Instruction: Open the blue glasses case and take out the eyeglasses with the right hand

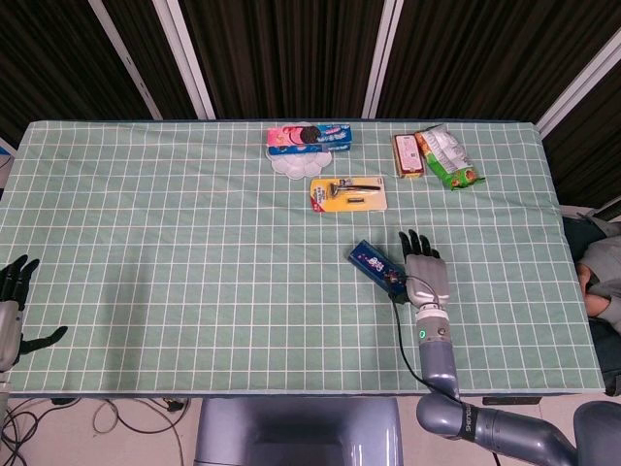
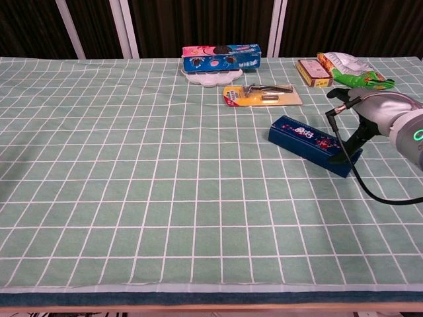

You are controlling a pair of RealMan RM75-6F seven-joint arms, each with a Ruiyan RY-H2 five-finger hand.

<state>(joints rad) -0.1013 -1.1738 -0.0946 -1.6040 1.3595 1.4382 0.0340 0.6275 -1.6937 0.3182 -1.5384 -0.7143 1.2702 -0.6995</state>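
Observation:
The blue glasses case (image 1: 376,267) (image 2: 310,144) lies closed on the green checked tablecloth, slanting from far left to near right. My right hand (image 1: 425,276) (image 2: 378,112) sits just right of the case's near end with its fingers stretched out. A dark fingertip (image 2: 346,156) touches that near end, and nothing is held. No eyeglasses are visible. My left hand (image 1: 12,309) hangs at the near left table edge with fingers spread and empty; the chest view does not show it.
A yellow razor pack (image 1: 348,193) (image 2: 262,95) lies just beyond the case. Further back are a cookie box (image 1: 309,137) (image 2: 221,57) on a white plate (image 1: 296,163), a snack box (image 1: 408,155) (image 2: 313,72) and a green bag (image 1: 446,155) (image 2: 350,69).

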